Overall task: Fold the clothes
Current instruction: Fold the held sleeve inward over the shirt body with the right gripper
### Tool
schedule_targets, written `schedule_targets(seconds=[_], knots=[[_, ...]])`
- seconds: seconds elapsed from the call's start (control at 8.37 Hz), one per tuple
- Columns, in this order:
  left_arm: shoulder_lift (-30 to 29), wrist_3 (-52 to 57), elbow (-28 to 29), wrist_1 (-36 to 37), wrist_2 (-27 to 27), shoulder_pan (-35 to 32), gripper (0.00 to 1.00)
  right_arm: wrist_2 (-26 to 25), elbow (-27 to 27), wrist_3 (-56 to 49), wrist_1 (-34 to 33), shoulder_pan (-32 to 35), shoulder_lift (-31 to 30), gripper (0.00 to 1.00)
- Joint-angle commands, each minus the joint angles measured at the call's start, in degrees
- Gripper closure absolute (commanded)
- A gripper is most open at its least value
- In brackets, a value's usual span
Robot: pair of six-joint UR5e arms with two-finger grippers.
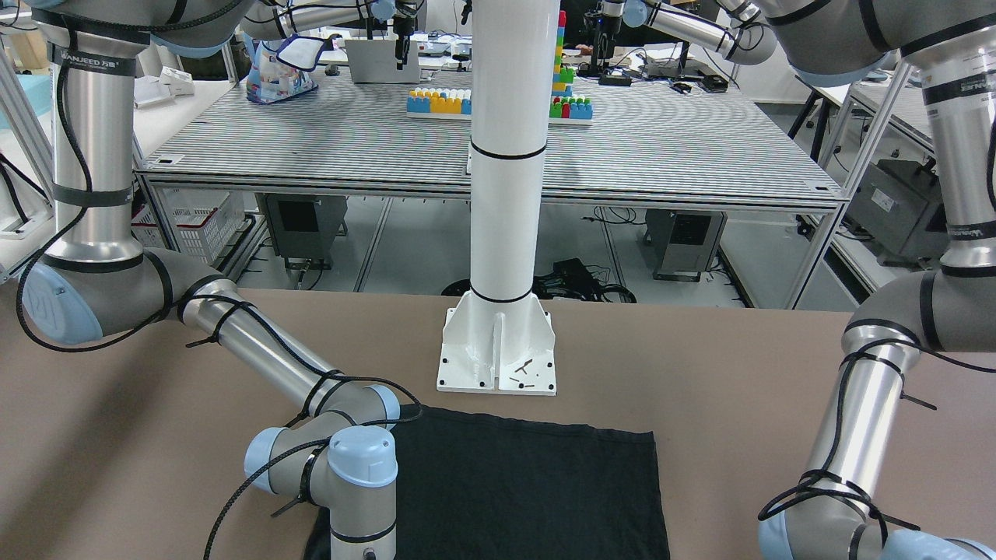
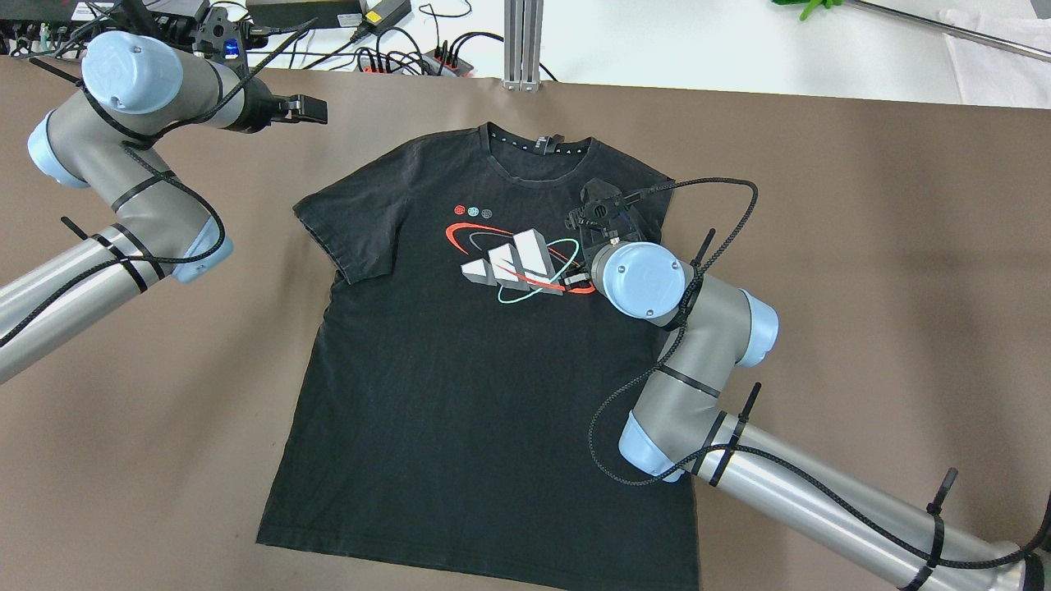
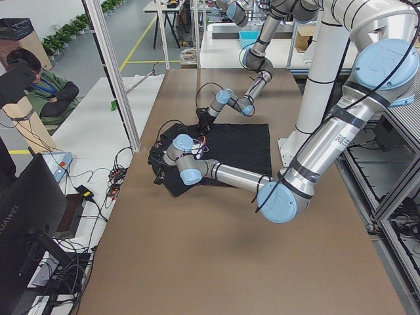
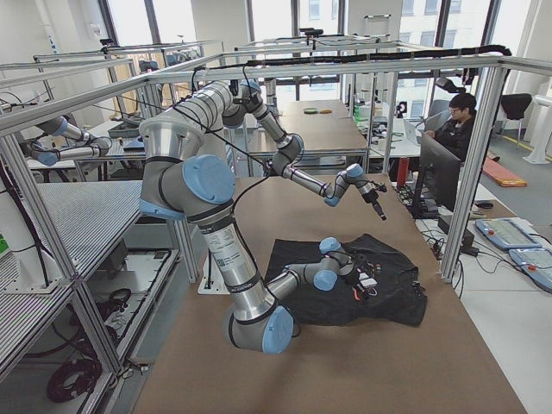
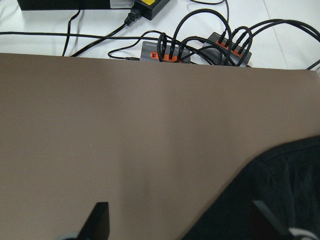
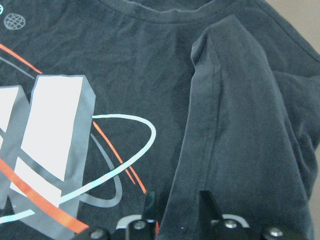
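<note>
You have the black T-shirt [image 2: 493,386] lying flat, front up, on the brown surface [image 2: 862,246]. Its collar [image 2: 538,152] points to the far edge in the overhead view and its hem lies toward the robot. The chest print [image 2: 513,263], white and grey bars ringed by red and teal loops, faces up. The sleeve on the robot's left [image 2: 349,226] is spread out on the surface. The sleeve on the robot's right [image 6: 240,110] is turned in over the shoulder and chest, its hem running down beside the print.

Your right gripper [image 2: 599,199] hangs over that folded sleeve, just beside the print's right end. In the right wrist view its two fingers [image 6: 150,202] stand a little apart, with the sleeve's hem line running into the gap between them. You cannot tell from these views whether the tips touch the cloth.

Your left gripper [image 2: 316,109] is off the shirt, above bare surface near the far edge, beyond the spread sleeve. Its fingers [image 5: 100,222] are spread wide with nothing between them. The left wrist view shows brown surface below, a corner of black cloth at the lower right, and cabled power strips [image 5: 170,50] past the surface's edge.
</note>
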Motion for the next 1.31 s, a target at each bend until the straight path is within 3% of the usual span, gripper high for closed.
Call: schedule_targets(seconds=[0.0, 0.6, 0.72, 0.96, 1.19], knots=[[0.0, -0.3, 0.0, 0.0, 0.0, 0.1, 0.0, -1.2, -1.0, 0.0, -0.3, 0.0, 0.6, 0.44], [-0.1, -0.5, 0.0, 0.0, 0.0, 0.1, 0.0, -1.3, -0.4, 0.4, -0.1, 0.0, -0.4, 0.56], [-0.1, -0.5, 0.0, 0.0, 0.0, 0.1, 0.0, -1.3, -0.3, 0.4, -0.1, 0.0, -0.4, 0.65], [-0.1, -0.6, 0.0, 0.0, 0.0, 0.0, 0.0, -1.3, -0.3, 0.2, -0.1, 0.0, -0.4, 0.99], [-0.1, -0.6, 0.0, 0.1, 0.0, 0.0, 0.0, -1.3, -0.3, 0.0, -0.1, -0.1, -0.4, 1.0]])
